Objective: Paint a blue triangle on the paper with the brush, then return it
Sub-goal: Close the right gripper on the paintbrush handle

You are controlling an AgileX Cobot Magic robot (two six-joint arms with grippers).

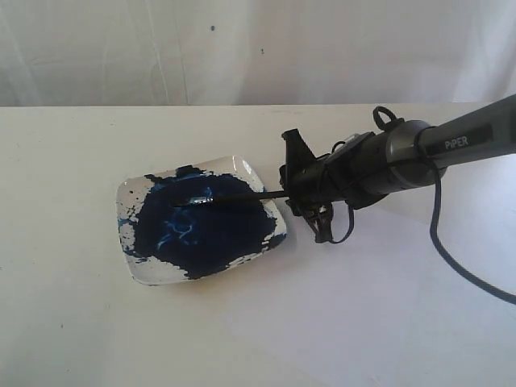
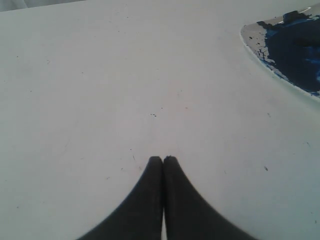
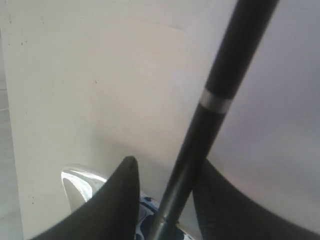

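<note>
**Right gripper straddles the brush at the dish**

The brush (image 1: 242, 194) lies with its stained tip in the dark blue paint (image 1: 201, 230) that fills the dish (image 1: 133, 197). Its thin black handle runs out over the dish's rim toward the right arm. The right gripper (image 1: 298, 189) sits just beside that rim with its jaws apart, one finger on each side of the handle. The right wrist view shows a clear gap between one finger and the handle. Whether the other finger touches the handle cannot be told. The handle's white band (image 3: 216, 100) is on the stretch farther from the dish. The left gripper (image 2: 162, 160), apart from the dish, hangs over the bare table (image 1: 81, 322), its fingers pressed together on nothing.
</note>
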